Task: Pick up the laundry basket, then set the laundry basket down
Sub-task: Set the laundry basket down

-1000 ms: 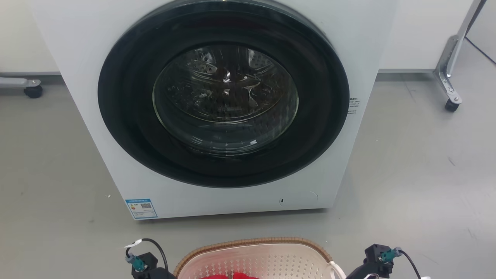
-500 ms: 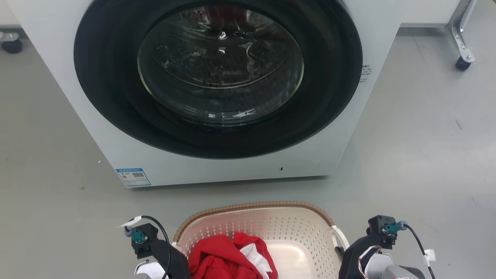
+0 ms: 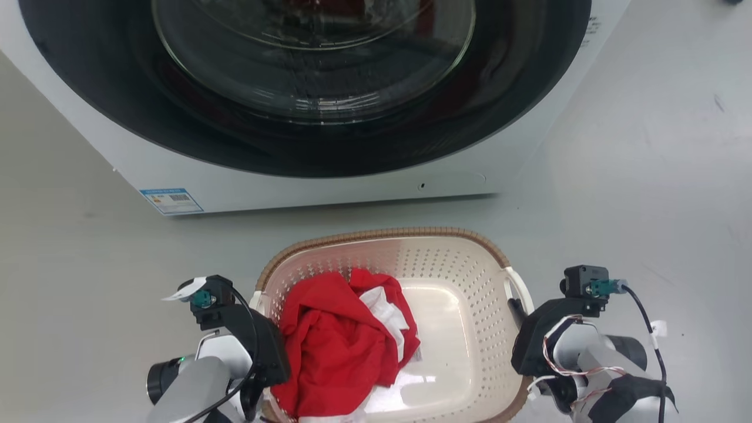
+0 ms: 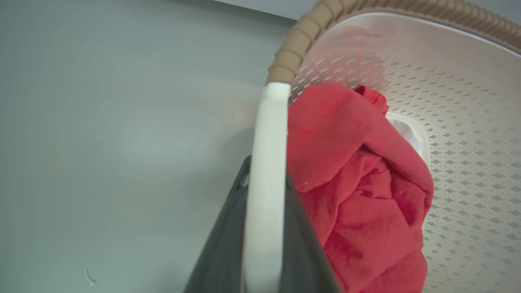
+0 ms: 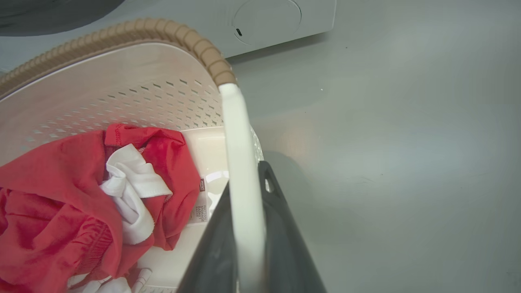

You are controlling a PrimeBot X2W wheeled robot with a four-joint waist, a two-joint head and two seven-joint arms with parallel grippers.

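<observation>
White washing machine (image 3: 329,191) stands just beyond laundry basket (image 3: 464,276) holding red cloth (image 3: 335,346)

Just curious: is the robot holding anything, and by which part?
Yes: the laundry basket. The left gripper grips its left handle, the right gripper its right handle.

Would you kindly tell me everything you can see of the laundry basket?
The laundry basket is a cream-white, plastic-looking, rounded-rectangular tub with perforated walls, a smooth bottom and a brown woven-look rim. It is upright in front of the washing machine, over the grey floor; whether it rests there is unclear. The left gripper clamps its left loop handle, the right gripper its right loop handle. Inside lie a crumpled red garment and white cloth.
</observation>
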